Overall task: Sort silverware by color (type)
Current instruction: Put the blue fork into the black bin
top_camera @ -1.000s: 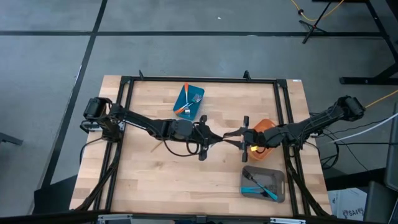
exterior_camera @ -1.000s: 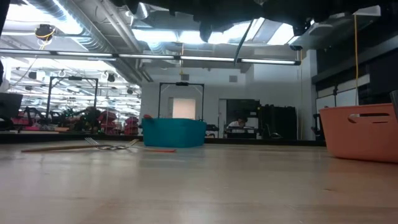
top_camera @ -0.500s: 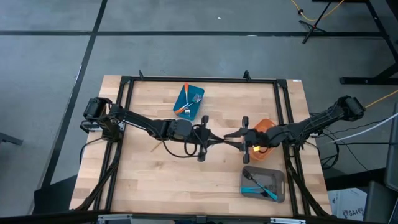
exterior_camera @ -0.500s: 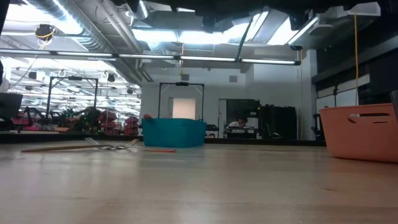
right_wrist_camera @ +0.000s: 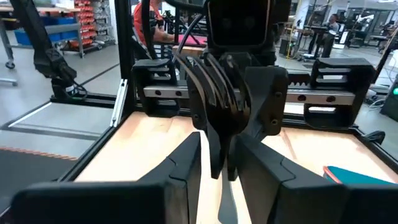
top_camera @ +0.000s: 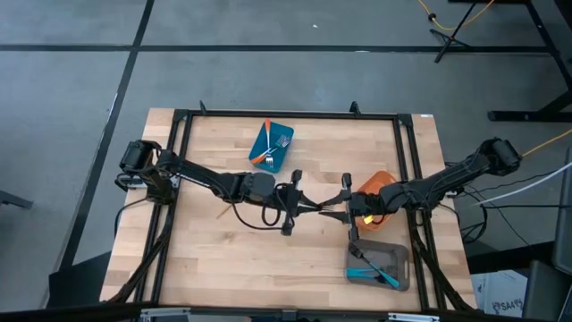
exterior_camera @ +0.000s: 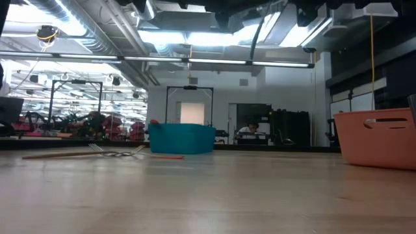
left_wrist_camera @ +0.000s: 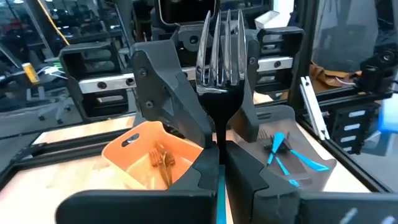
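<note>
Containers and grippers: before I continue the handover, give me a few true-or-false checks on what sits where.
1. The left gripper is shut on a fork. True.
2. The grey container holds gold forks. False: it holds blue-handled forks.
3. The orange container holds gold-coloured forks. True.
4. The two grippers hang at opposite table edges. False: the right gripper meets the left one over the middle of the table.
5. The blue container is empty. False: an orange-handled fork lies in it.
</note>
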